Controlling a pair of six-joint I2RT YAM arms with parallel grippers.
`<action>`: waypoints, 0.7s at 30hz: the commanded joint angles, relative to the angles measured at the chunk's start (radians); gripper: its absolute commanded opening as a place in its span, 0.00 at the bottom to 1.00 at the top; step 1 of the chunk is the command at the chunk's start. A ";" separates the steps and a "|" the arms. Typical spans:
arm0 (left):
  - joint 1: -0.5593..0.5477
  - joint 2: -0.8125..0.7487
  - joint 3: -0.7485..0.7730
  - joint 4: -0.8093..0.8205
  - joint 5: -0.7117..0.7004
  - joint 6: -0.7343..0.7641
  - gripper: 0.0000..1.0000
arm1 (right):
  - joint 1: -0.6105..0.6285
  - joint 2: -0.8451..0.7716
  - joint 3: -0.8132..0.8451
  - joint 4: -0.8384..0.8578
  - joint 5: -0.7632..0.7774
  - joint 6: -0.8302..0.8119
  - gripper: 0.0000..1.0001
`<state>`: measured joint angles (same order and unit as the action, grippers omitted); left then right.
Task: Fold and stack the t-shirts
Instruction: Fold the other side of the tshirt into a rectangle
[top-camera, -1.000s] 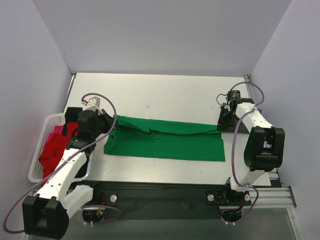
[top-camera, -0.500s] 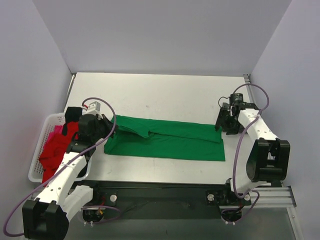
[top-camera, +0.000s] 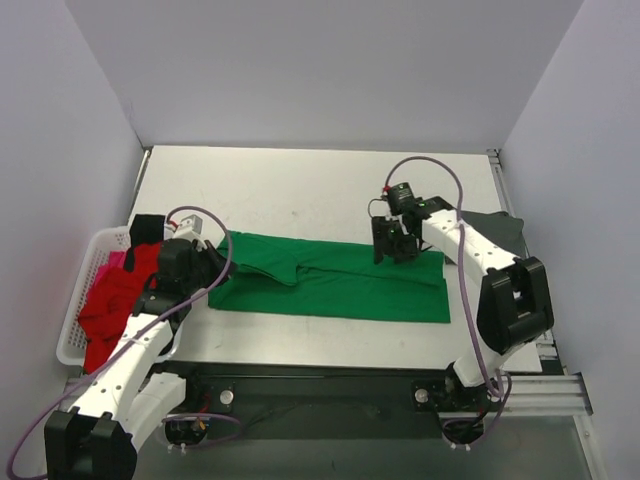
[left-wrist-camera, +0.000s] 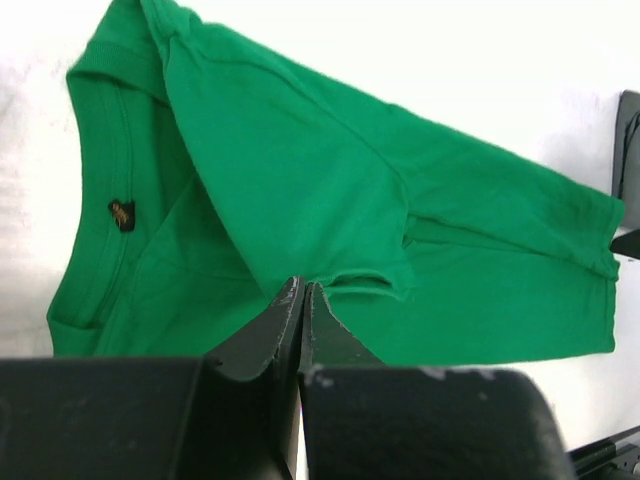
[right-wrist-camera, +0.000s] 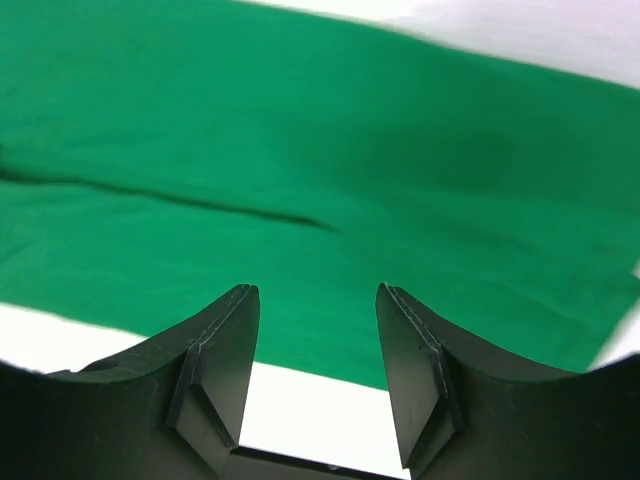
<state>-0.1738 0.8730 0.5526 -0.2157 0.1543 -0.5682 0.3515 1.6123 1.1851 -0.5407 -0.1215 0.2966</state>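
Observation:
A bright green t-shirt (top-camera: 330, 285) lies on the white table, folded into a long strip running left to right. My left gripper (top-camera: 213, 263) hovers at its collar end, shut, its fingertips (left-wrist-camera: 301, 290) pressed together just short of a sleeve hem, with no cloth showing between them. My right gripper (top-camera: 392, 248) is over the strip's far edge, right of the middle. In the right wrist view it (right-wrist-camera: 317, 295) stands open above the green cloth (right-wrist-camera: 300, 150), holding nothing. Red (top-camera: 108, 298), pink (top-camera: 117, 259) and black (top-camera: 148, 227) t-shirts are piled at the left.
A white lattice basket (top-camera: 72, 305) at the table's left edge holds the piled shirts. A dark grey t-shirt (top-camera: 503, 228) lies at the table's right edge behind the right arm. White table (top-camera: 300, 190) lies bare beyond the green shirt. Walls close in left, back and right.
My right gripper has opened and moved left from the strip's right end to over its far edge. The left arm has drawn slightly nearer, still shut.

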 joint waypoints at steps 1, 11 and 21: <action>0.005 -0.042 -0.029 -0.047 0.021 0.010 0.00 | 0.087 0.047 0.071 -0.030 -0.044 0.022 0.50; 0.005 -0.042 -0.094 -0.109 0.065 0.005 0.00 | 0.265 0.195 0.182 -0.028 -0.162 0.074 0.50; 0.005 0.021 -0.091 -0.131 0.054 0.004 0.00 | 0.377 0.317 0.271 0.038 -0.312 0.144 0.47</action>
<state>-0.1738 0.8845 0.4553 -0.3389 0.1967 -0.5686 0.6952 1.9049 1.4128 -0.5117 -0.3527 0.4011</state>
